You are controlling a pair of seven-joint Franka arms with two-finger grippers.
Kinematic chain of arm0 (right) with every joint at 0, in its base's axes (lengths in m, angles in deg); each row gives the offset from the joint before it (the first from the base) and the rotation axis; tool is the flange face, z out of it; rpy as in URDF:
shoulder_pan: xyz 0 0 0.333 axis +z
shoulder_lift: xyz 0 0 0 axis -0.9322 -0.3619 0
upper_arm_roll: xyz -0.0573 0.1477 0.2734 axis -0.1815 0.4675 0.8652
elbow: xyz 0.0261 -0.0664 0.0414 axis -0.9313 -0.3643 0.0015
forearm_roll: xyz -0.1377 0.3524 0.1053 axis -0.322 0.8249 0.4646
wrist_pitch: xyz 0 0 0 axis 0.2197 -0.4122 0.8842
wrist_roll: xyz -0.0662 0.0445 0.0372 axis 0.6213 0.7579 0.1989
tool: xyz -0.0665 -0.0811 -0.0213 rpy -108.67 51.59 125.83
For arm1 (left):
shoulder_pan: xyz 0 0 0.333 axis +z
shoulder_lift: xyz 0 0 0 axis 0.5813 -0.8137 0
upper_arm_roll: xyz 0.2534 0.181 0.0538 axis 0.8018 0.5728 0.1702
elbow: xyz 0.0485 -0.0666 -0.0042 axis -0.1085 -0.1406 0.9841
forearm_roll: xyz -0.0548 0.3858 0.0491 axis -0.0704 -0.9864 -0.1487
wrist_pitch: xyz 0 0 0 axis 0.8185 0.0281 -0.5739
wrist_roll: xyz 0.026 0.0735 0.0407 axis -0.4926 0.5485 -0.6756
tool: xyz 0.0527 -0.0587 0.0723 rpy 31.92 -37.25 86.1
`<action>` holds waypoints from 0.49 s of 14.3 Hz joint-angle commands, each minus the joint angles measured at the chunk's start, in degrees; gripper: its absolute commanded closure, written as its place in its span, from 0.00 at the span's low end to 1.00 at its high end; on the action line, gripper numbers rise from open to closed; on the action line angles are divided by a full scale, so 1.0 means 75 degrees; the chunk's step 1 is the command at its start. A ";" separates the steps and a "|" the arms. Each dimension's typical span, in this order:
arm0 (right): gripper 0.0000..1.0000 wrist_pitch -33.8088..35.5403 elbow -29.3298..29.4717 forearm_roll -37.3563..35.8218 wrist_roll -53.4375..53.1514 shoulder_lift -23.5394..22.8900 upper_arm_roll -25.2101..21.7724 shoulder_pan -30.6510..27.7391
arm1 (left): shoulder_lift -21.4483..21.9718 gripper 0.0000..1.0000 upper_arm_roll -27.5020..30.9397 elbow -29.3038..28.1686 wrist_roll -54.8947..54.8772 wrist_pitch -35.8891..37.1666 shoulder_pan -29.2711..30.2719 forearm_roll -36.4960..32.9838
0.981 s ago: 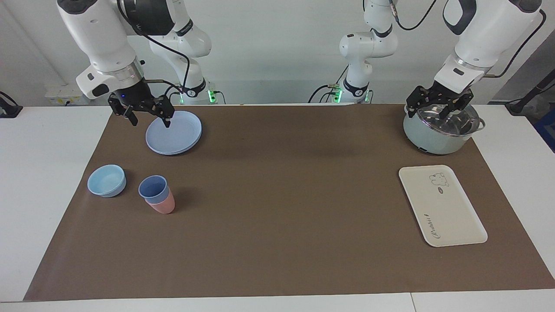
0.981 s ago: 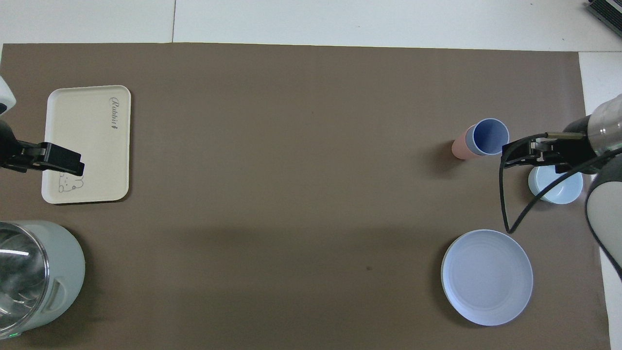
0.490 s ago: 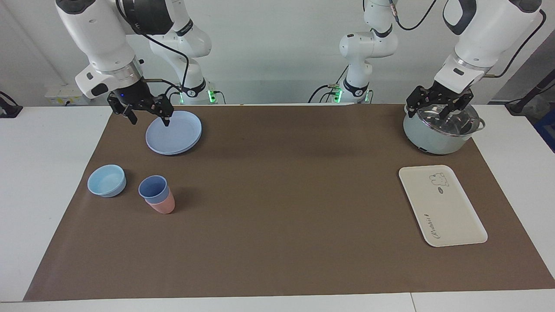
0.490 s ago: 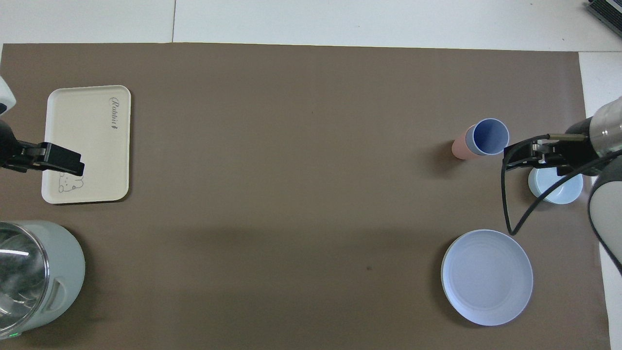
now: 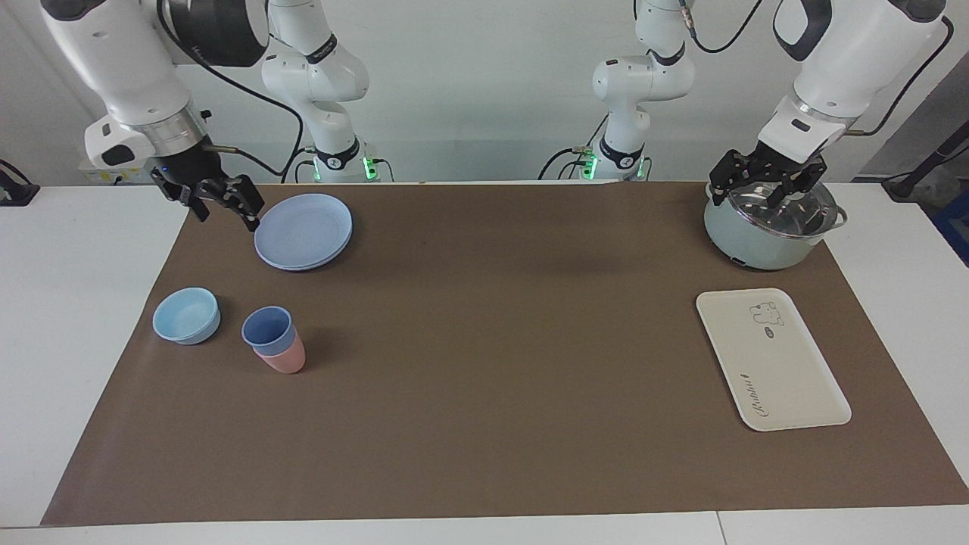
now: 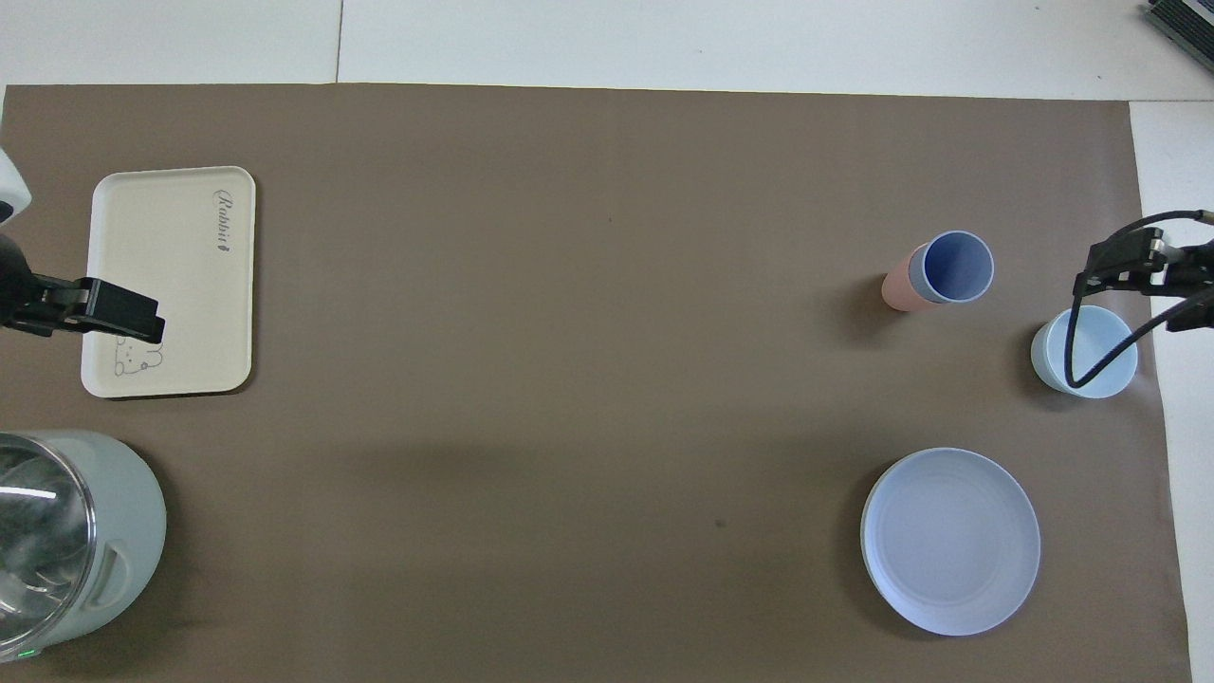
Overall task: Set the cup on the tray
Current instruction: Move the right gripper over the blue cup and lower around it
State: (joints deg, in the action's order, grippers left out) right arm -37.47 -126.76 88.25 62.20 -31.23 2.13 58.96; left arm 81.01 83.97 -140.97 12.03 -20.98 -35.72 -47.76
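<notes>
- Facing the robots: the right gripper (image 5: 225, 206) hangs in the air with its fingers spread and nothing between them, over the mat's edge just beside the round blue plate (image 5: 303, 231). The left gripper (image 5: 766, 185) waits over the lidded pot (image 5: 771, 227), fingers apart and empty. The cup (image 5: 267, 330) stands upright, nested inside the pink cup (image 5: 284, 359), beside the light-blue bowl (image 5: 186, 315) at the right arm's end of the table. The tray (image 5: 772, 359) lies flat and bare at the left arm's end, farther from the robots than the pot and well apart from the cup.
- Looking from overhead: the cup (image 6: 951, 267) shows its open mouth, the pink cup (image 6: 895, 289) peeking out beneath it. The right gripper (image 6: 1138, 270) sits above the bowl (image 6: 1091, 360); the left gripper (image 6: 104, 313) overlaps the tray's (image 6: 171, 247) edge.
</notes>
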 commanded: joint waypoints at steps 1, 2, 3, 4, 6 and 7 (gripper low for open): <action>0.08 -0.0250 0.0416 0.0342 -0.1191 -0.0736 0.0080 -0.0353 | 0.0220 0.00 -0.0046 -0.0217 0.0055 0.0026 0.0106 0.0037; 0.08 -0.0250 0.0812 0.0634 -0.1719 -0.1181 0.0080 -0.0481 | 0.0220 0.00 -0.0057 -0.0217 0.0044 0.0026 0.0106 0.0037; 0.08 -0.0250 0.1199 0.0787 -0.2084 -0.1614 0.0068 -0.0552 | 0.0220 0.00 -0.0046 -0.0217 0.0043 0.0026 0.0106 0.0037; 0.08 -0.0262 0.1551 0.0789 -0.2250 -0.2013 0.0068 -0.0565 | 0.0220 0.00 -0.0057 -0.0217 0.0043 0.0026 0.0106 0.0037; 0.08 -0.0308 0.1952 0.0836 -0.2577 -0.2624 0.0068 -0.0693 | 0.0220 0.00 -0.0057 -0.0217 0.0043 0.0026 0.0106 0.0037; 0.08 -0.0517 0.1953 0.1045 -0.2962 -0.2800 0.0068 -0.0717 | 0.0220 0.00 -0.0058 -0.0217 0.0043 0.0026 0.0106 0.0037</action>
State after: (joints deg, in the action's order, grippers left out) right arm -40.84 -116.68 93.25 43.90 -47.51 2.04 54.99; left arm 81.01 83.97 -140.97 12.03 -20.98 -35.72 -47.76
